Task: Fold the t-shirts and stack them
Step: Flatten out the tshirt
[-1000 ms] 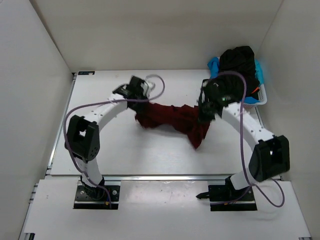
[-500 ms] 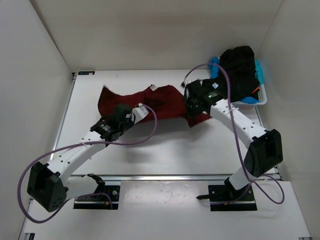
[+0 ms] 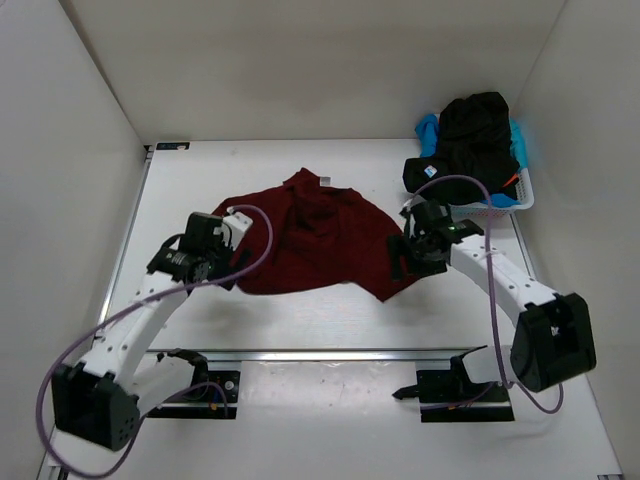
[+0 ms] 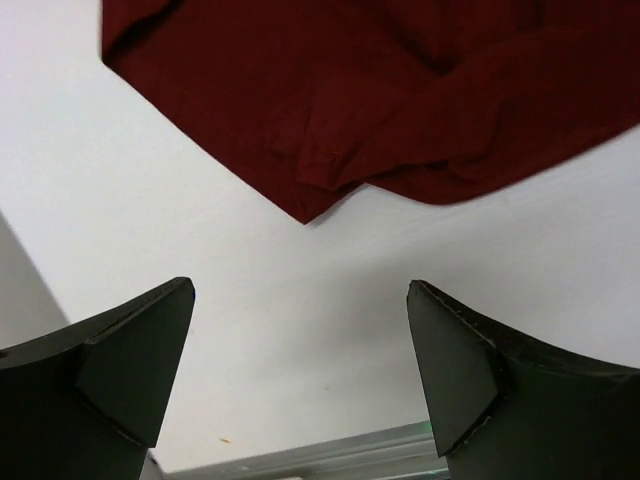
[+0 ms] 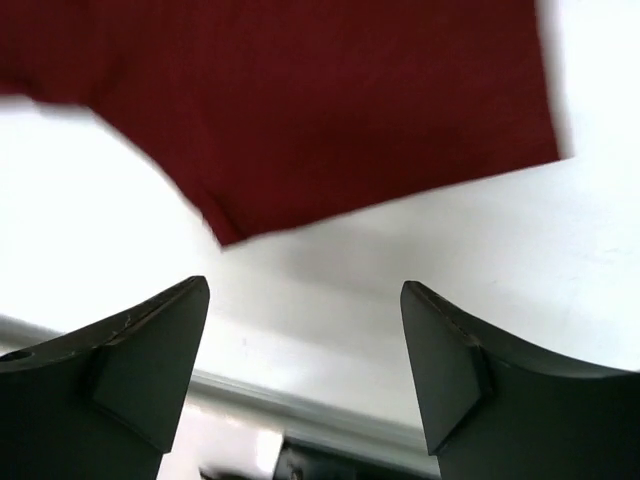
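Shirt, dark red, on table between both arms. Lies spread out but rumpled, folds across the middle, one corner pointing toward the near edge. Left gripper just off the left corner: fingers spread wide, nothing between them, bare table below, hem just ahead of the tips and not touched. Right gripper by the right edge: fingers likewise spread wide, holding nothing, red cloth just beyond the tips, view blurred. Basket, white, at the far right of the table, well apart from the red cloth. Holds black shirt heaped above the rim and hanging over its near side, blue cloth showing at its left, sliver of orange cloth by the right wall
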Motion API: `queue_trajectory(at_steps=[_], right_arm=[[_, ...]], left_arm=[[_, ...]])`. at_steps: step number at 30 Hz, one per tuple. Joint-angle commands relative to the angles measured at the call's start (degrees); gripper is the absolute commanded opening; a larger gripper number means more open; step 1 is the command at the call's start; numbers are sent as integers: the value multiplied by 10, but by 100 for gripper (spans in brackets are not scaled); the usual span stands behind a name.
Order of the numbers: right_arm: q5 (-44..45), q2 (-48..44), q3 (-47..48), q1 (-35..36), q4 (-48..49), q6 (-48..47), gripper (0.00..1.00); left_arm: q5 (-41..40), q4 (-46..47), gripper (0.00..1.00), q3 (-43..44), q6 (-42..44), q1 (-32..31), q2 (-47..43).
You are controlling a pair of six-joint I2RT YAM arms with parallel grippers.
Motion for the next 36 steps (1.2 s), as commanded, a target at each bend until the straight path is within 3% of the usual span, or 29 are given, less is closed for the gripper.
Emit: queue_trajectory(at_steps=[1,4,9,11,14,21,27,36], right_arm=[[-5,-39,-16,-44,78,31,75],[15,-34,-16,-70,102,32,73],[-11,-18,-27,-109,132,50,69],[-3,-25,-34,-117,146,57,67],[-4,-41,-49,-137,159,70,65],[-8,-31,-95,-187,193,86,66],[-7,5,-91,-198,212,82,67],[-12,33,-71,-197,219,79,67]], left_arm=[[17,26,98,28,-82,38,97],[16,45,95,78,-126,47,190],[40,23,51,180,-164,75,339],[49,-3,46,216,-184,91,373],[75,-42,47,232,-208,110,397],[144,-50,51,176,-228,107,373],[152,-46,52,159,-226,116,388],[56,-53,57,188,-234,106,368]])
